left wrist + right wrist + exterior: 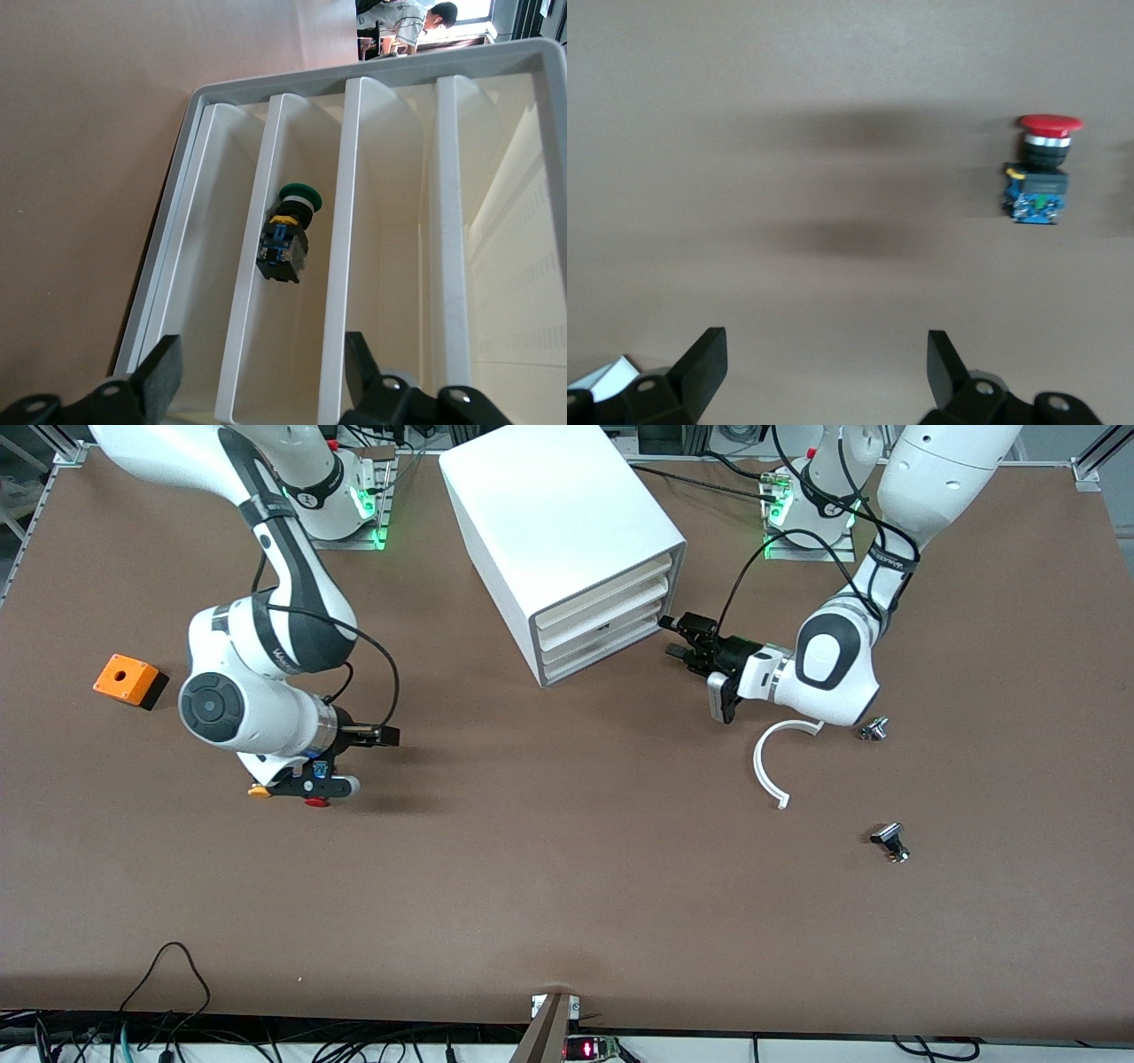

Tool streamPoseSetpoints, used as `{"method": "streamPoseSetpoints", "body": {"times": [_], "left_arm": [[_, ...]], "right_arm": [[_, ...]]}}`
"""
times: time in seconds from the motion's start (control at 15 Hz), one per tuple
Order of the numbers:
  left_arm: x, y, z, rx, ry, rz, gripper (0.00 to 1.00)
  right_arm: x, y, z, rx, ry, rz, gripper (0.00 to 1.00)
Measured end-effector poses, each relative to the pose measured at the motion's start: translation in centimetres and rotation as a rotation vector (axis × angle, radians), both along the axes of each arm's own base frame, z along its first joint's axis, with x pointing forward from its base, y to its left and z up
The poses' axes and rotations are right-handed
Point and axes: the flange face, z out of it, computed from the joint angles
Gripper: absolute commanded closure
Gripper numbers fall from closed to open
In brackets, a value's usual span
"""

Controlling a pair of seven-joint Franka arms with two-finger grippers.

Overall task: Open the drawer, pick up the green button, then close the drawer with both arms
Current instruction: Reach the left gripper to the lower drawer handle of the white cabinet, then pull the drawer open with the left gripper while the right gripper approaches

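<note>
The white cabinet (549, 505) has all four cream drawers pushed in, including the lowermost drawer (602, 645). My left gripper (680, 638) is open and empty just in front of the drawer faces. In the left wrist view its open gripper (261, 381) faces the drawer fronts. There the green-capped button (285, 232) lies on its side between the second and third cream faces counted from the table, not in the lowermost drawer (213, 266). My right gripper (303, 784) hangs well above the table toward the right arm's end. It is open and empty (828, 372).
A red-capped button (1041, 168) lies on the table by the right gripper (314, 802), with a yellow cap (259, 791) beside it. An orange box (130, 680) is nearby. A white curved strip (775, 766) and two small silver-black parts (875, 729) (890, 841) lie toward the left arm's end.
</note>
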Motion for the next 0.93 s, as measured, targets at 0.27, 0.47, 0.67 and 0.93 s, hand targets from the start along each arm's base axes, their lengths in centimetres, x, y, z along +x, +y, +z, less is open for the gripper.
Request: {"method": "streamPoseSetpoints", "body": {"times": [0.27,0.47,0.67,0.93], "left_arm": [[-1.6,-1.0,-2.7,-0.064,-0.033,0.026,0.27],[-2.2,-1.5,-3.9,-0.072,-0.027,0.027,0.28],[-3.0,-2.5,-4.2,-0.084,-0.004,0.041,0.29],[-4.9,-4.9,-4.8,-0.083,0.022,0.044,0.40]], "right_arm": [[-0.8,3.0,-0.3,-0.014,-0.010,-0.046,0.00],[-1.4,5.1,-0.1,-0.022,-0.021,-0.081,0.00],[-2.0,7.0,0.0,-0.031,-0.027,-0.121,0.00],[-2.8,9.5,0.3,-0.041,-0.039,-0.191,0.00]]}}
